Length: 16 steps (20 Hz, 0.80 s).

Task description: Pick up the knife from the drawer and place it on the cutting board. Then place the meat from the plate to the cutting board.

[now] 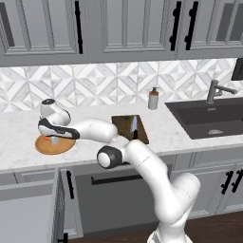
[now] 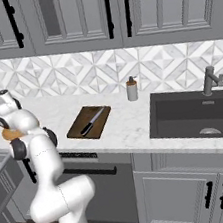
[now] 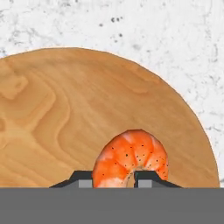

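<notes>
The gripper (image 3: 114, 180) is down on the plate (image 3: 52, 118), its two dark tips pinched close against the meat (image 3: 131, 158), apparently clamped on it. The knife (image 2: 92, 121) already lies on the cutting board (image 2: 76, 128), so the second half is in hand. Next I'd expect a straight lift, then a carry across the counter (image 1: 166, 128) to the board, setting down clear of the blade.

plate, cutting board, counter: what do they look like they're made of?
Plate: light orange-tan wood, smooth matte, clear swirling grain. Cutting board: darker brown wood, probably; flat, thin, grain too small to confirm. Counter: white stone, marble-like, with grey speckles and veins, low gloss.
</notes>
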Tool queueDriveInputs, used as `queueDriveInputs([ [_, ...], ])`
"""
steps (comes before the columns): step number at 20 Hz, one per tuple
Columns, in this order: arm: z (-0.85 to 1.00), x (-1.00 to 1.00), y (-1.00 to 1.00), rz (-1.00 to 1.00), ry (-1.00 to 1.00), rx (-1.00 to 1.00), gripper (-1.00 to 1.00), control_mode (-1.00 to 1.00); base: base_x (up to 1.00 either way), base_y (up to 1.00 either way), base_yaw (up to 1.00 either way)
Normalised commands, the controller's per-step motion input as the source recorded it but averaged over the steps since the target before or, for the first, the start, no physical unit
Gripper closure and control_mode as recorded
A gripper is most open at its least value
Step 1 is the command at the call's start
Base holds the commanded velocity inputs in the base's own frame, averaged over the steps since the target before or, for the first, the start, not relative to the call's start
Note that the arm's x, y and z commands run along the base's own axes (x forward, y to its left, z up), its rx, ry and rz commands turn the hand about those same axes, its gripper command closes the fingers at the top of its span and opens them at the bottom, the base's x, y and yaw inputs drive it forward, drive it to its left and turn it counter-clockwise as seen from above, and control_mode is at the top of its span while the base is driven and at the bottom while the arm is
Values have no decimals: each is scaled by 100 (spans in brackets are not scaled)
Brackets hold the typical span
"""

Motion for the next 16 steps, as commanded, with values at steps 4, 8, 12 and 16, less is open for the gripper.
queueDriveInputs([
  [4, 36, -67, -15, 22, -7, -6, 100, -100, 0, 0, 0],
  [8, 42, -91, -42, 16, -8, -5, 100, -100, 0, 0, 0],
  [12, 11, -100, -95, 4, -9, 0, 100, -100, 0, 0, 0],
  [16, -30, -100, -100, 0, -21, 0, 100, -100, 0, 0, 0],
])
